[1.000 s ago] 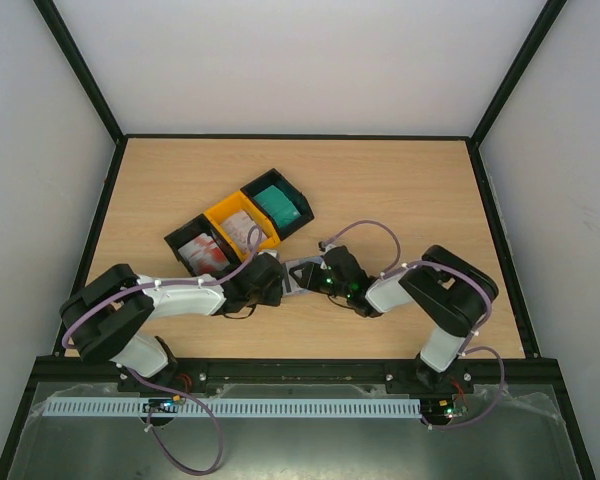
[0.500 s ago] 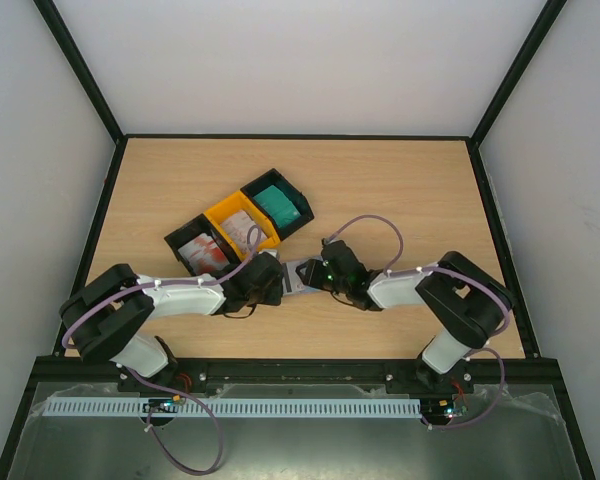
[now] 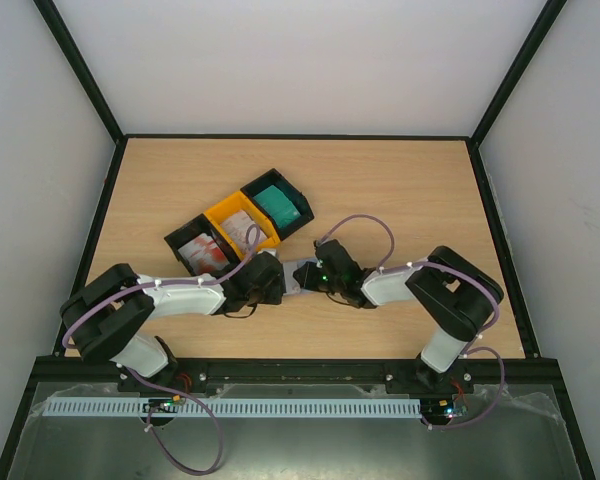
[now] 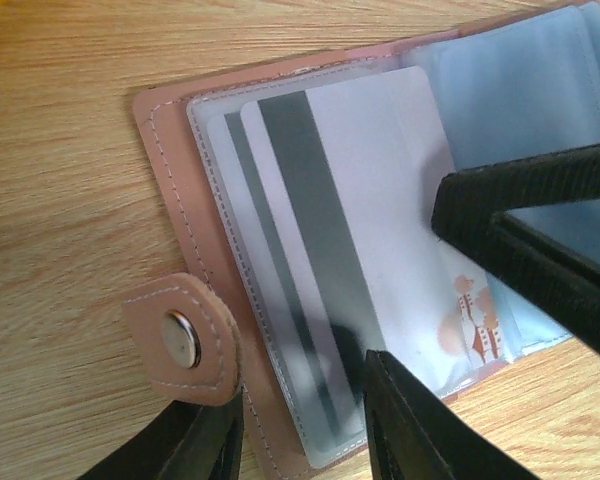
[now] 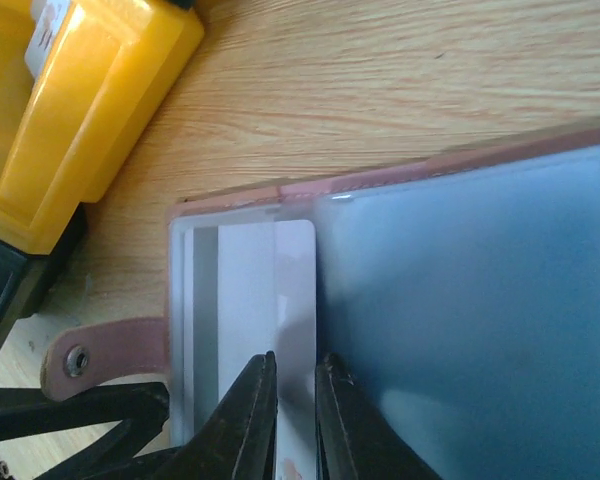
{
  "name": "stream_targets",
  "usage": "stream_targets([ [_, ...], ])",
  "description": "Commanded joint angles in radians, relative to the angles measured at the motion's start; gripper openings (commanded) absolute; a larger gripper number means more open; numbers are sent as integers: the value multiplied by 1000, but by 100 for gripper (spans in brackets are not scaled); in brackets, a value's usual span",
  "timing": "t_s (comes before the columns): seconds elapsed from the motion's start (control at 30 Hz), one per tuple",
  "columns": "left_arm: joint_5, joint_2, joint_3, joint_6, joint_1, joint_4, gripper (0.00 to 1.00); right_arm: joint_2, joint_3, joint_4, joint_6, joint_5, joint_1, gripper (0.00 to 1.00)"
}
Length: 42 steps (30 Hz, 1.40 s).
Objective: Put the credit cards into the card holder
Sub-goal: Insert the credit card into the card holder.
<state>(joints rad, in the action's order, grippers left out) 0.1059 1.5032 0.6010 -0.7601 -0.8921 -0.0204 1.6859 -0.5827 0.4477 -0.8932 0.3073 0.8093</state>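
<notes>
Card holder [image 4: 165, 150] end cut off (right jaws overlap card [image 4: 380, 200]).

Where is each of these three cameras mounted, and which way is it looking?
Top: above and behind the arms, looking down at the table; left arm and right arm show whole.
Left wrist: close over the open wallet; left gripper at the bottom edge.
Right wrist: close over the wallet and yellow tray; right gripper at the bottom.
Shared: both wrist views show the wallet's white cards.
</notes>
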Motion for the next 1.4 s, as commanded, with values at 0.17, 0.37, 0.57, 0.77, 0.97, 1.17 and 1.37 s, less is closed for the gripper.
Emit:
stream_targets([
  [0.17,-11,43,-26,-15,7,12,36,54,-26,-30,-2,64,41,15],
  [0.37,-13,37,-27,-7,7,7,36,56,-33,-18,-2,54,42,19],
  [0.57,12,-36,39,-4,10,147,47,-110,-78,-253,50,-166,41,40],
  [0.77,20,-195,165,90,46,327,69,-340,-85,-407,92,-385,15,53],
  [0.97,-20,-251,324,244,175,399,77,-438,-89,-429,117,-429,-6,60],
  [1.17,-26,-283,353,278,345,489,77,-411,-128,-449,159,-388,-14,63],
  [1.37,34,-370,244,202,472,585,62,-289,-193,-411,183,-285,-14,64],
])
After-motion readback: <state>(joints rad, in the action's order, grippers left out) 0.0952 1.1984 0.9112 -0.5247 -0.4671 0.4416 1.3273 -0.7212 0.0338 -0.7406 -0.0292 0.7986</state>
